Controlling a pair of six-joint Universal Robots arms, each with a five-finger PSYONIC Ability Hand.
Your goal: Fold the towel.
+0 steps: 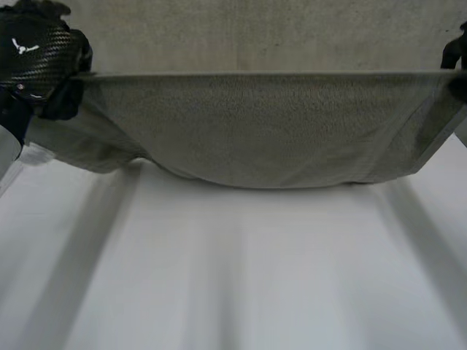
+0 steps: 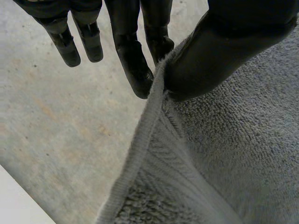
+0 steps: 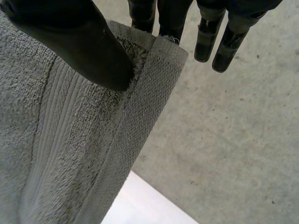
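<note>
The towel (image 1: 255, 127) is held up in the air over the white bench (image 1: 233, 277). It is stretched out long from side to side, and its top edge runs flat and straight between the two hands. The middle hangs down in a soft curve, low over the bench, and I cannot tell if it touches. The left hand (image 1: 40, 58) holds the top corner at one end. Its thumb (image 2: 219, 51) presses the towel's edge against two fingers (image 2: 135, 70), while the other fingers hang straight and free. The right hand (image 3: 79, 42) holds the top corner at the other end the same way, thumb in front and fingers (image 3: 170, 18) behind the cloth. Grey concrete lies past the bench.
</note>
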